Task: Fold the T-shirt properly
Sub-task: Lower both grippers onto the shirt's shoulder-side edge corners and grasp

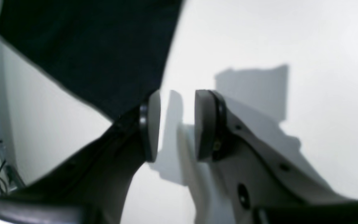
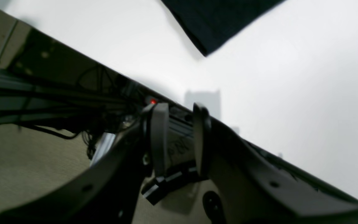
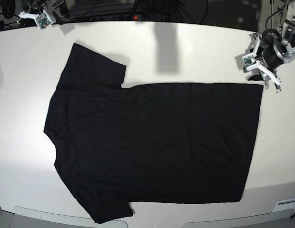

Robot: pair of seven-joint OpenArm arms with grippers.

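The large black cloth T-shirt (image 3: 152, 142) was spread flat at tabletop (image 3: 195, 52) centre. Left pincer (image 1: 176, 124) was held spread nr its hem corner; right pincer (image 2: 180, 140), also spread, at far-left corner.

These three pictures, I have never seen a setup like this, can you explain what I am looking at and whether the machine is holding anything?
This is a robot with two arms at a white table. The wide picture looks straight down from above. A black T-shirt lies spread flat, plain side up, sleeves toward the left of that picture.

The other two pictures come from small cameras on the wrists, looking along the claws. The left gripper hangs over the bare table beside one corner of the shirt, jaws apart and empty. The right gripper is over the table's edge, also open and empty, with cables and floor beyond it. Nothing is held.
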